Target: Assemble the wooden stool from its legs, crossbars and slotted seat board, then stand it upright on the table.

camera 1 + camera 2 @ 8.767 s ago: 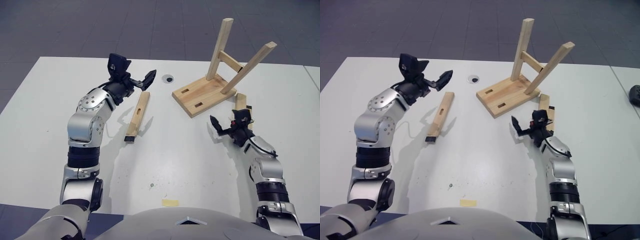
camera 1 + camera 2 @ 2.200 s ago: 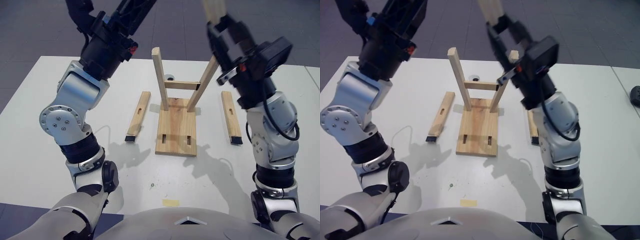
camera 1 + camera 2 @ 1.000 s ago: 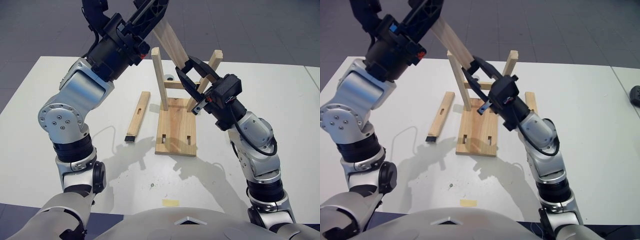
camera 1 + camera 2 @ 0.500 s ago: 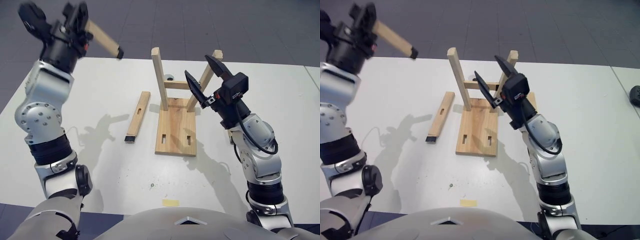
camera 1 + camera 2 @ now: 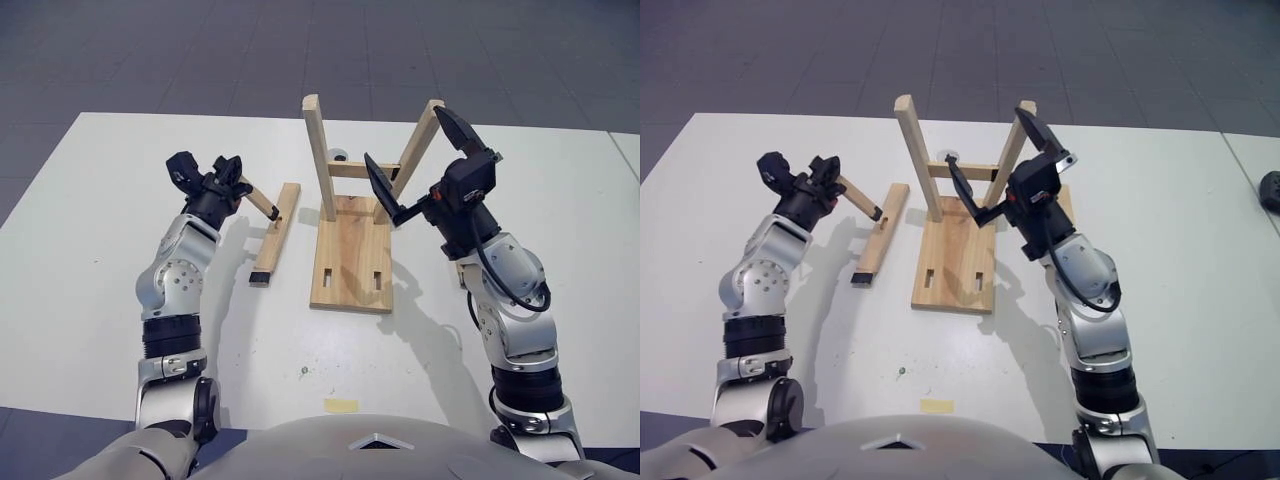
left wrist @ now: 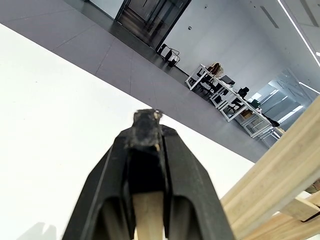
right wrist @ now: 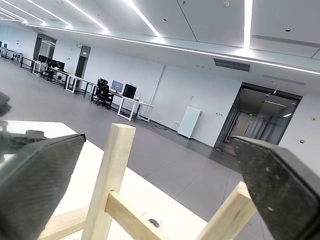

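Two empty slots (image 5: 325,273) at the near edge of the seat board (image 5: 352,245); far pair already filled by two upright legs (image 5: 318,150) tied by a crossbar (image 5: 355,170). Left gripper (image 5: 232,183) clamped on a loose crossbar (image 5: 258,203), gripped near one end, black cap at the free end. Left wrist view: fingers (image 6: 102,190) pressed onto the wood, black cap (image 6: 145,127) dead ahead of them. Long axis of held crossbar: slanted down and away from the pincer toward the board side, cap at the slot partway along a third leg (image 5: 275,232) lying flat on the table (image 5: 100,200); touching or not, cannot tell. Open board slots beyond that flat leg on the pincer's inboard side and back toward the body, left-hand slot closest. Likely needs an end fitted into the flat leg's own slot; which end mates, not clear. Left arm nearer, and already loaded. Right gripper (image 5: 401,132) spread wide, nothing in it, raised with the upright frame just ahead of its opening; straddling the right-hand upright or merely in front of it, cannot tell. Handy there for bracing the frame.
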`<action>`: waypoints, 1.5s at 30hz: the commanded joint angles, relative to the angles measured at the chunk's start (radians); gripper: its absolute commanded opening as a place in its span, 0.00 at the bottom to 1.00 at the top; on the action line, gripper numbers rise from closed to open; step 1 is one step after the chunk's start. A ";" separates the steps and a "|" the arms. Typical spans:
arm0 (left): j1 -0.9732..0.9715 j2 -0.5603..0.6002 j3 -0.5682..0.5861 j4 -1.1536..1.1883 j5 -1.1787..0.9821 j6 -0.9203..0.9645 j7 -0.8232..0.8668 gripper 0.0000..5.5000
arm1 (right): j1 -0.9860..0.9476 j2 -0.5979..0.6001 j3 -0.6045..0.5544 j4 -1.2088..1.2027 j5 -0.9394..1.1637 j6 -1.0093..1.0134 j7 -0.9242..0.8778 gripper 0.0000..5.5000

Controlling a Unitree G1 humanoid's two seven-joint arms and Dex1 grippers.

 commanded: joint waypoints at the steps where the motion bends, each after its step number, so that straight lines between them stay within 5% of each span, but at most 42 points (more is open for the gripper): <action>1: -0.032 -0.017 0.000 0.069 0.052 -0.051 -0.037 0.08 | -0.001 0.002 0.000 0.005 -0.002 -0.004 0.003 0.98; 14: -0.034 -0.025 0.016 0.164 0.156 -0.135 -0.092 0.08 | -0.009 -0.002 -0.007 0.009 0.002 -0.003 0.014 0.98; 33: 0.201 0.026 -0.197 0.135 0.472 -0.341 -0.239 0.08 | -0.018 -0.003 -0.015 0.004 0.001 -0.003 0.015 0.98; 45: 0.138 -0.008 -0.136 0.114 0.410 -0.305 -0.211 0.08 | -0.040 0.001 -0.011 0.027 -0.007 -0.018 0.014 0.98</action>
